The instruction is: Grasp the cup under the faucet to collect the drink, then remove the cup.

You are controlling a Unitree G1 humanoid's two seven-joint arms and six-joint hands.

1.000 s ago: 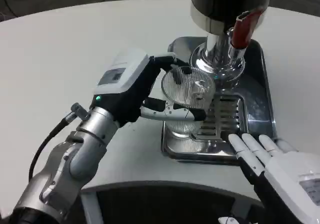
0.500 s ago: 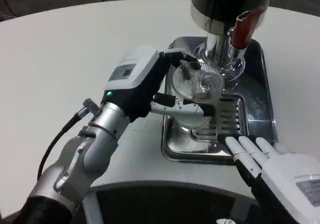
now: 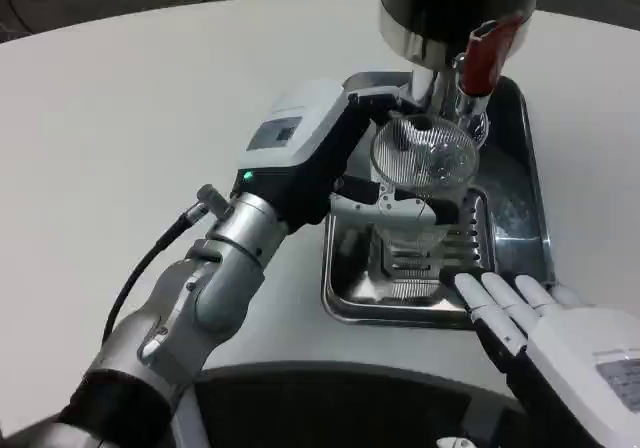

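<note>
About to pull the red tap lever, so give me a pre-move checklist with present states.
1. Left hand grips the clear ribbed cup: ok.
2. Cup upright, mouth open upward: ok.
3. Cup mouth directly under the faucet outlet by the red lever: cannot tell.
4. Cup over the steel drip tray: ok.
5. Right hand free, fingers apart at the tray's near edge: ok.
6. Cup empty: cannot tell.

A clear, finely ribbed cup (image 3: 424, 158) sits mid-frame over a shiny silver tray (image 3: 352, 288) with a dark slotted grate, a red handle (image 3: 482, 56) above, on the white desk (image 3: 150, 98).
</note>
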